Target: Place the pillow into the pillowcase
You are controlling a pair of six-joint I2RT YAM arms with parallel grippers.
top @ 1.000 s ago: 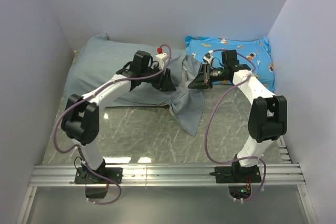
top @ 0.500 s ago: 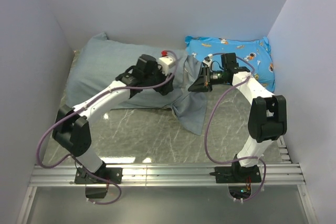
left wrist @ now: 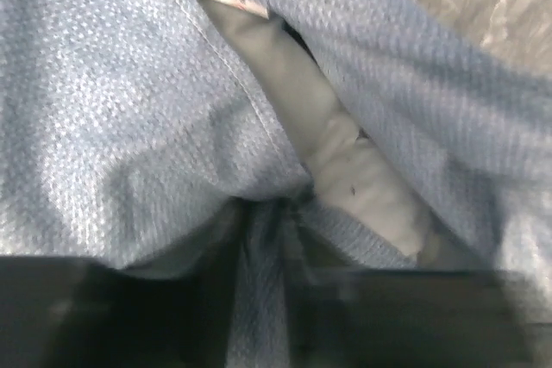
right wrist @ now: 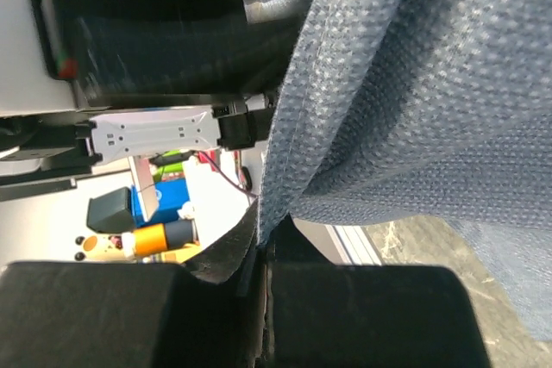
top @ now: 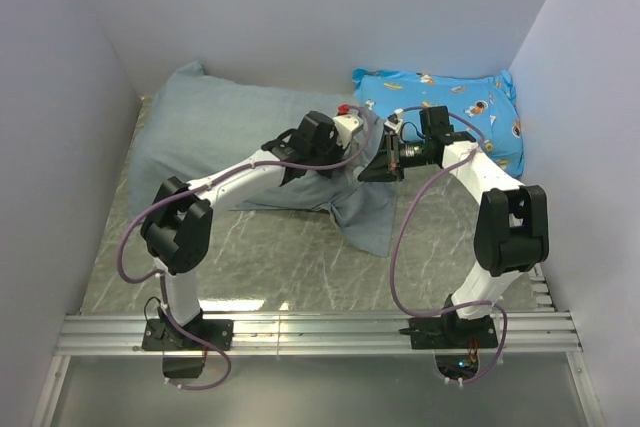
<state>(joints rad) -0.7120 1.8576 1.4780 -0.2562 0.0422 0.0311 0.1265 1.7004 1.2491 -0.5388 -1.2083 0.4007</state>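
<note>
The grey-blue pillowcase (top: pixel 215 137) lies bulging at the back left, its loose open end (top: pixel 362 212) trailing onto the marble table. In the left wrist view the white pillow (left wrist: pixel 345 161) shows inside the opening between folds of pillowcase (left wrist: pixel 103 109). My left gripper (top: pixel 345 147) is at that open end, and a gathered fold of fabric runs between its dark jaws (left wrist: pixel 263 299). My right gripper (top: pixel 372 167) faces it from the right and is shut (right wrist: pixel 266 256) on the hemmed edge of the pillowcase (right wrist: pixel 414 109), holding it lifted.
A bright blue cartoon-print cushion (top: pixel 470 112) lies at the back right, just behind the right arm. White walls close in the left, back and right sides. The marble table (top: pixel 280 257) runs to an aluminium rail (top: pixel 320 332) at the near edge.
My left arm has swung right along the pillowcase to its open end, and its jaws have narrowed around a fold. The right gripper has stayed shut on the edge, almost still.
</note>
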